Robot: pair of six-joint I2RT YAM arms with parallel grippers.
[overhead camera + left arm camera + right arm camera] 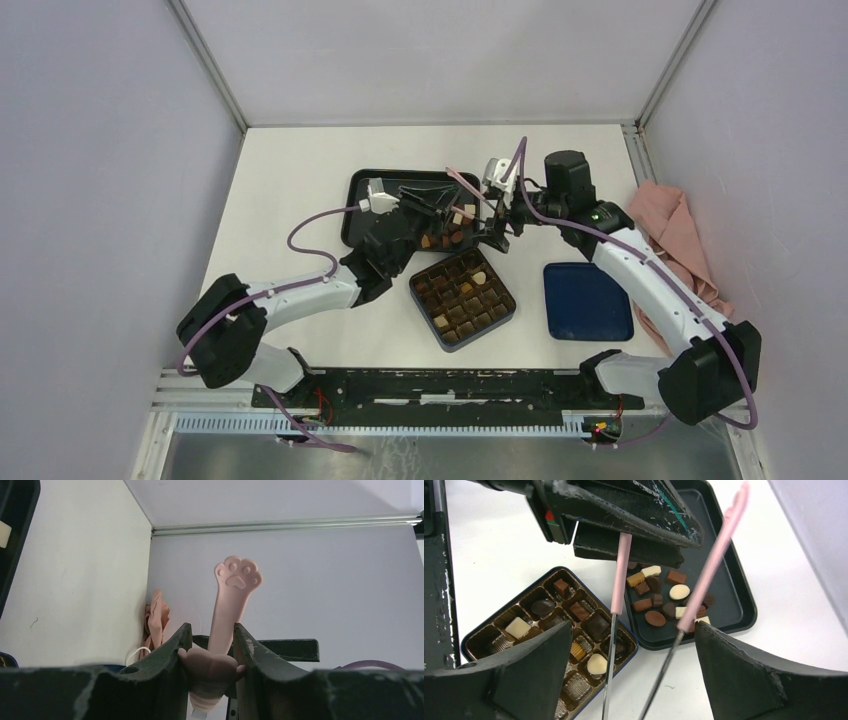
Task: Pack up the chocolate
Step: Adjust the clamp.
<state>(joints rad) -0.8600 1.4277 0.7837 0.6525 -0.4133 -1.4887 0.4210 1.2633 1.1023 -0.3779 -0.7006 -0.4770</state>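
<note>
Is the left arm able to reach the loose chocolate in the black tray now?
Probably yes: the left gripper, shut on the pink tweezers, hangs over the tray of chocolate; only the open right gripper flanks the tweezers' metal end.

You have the chocolate [655, 618] in two lots. Loose pieces (dark, mid-brown and cream; oval, square, oblong) lie flat in a tight cluster on the tray [730, 605]. The rest sit one per cell in the box [486, 639]: cream square, dark oval, brown squares, cream oval.
</note>
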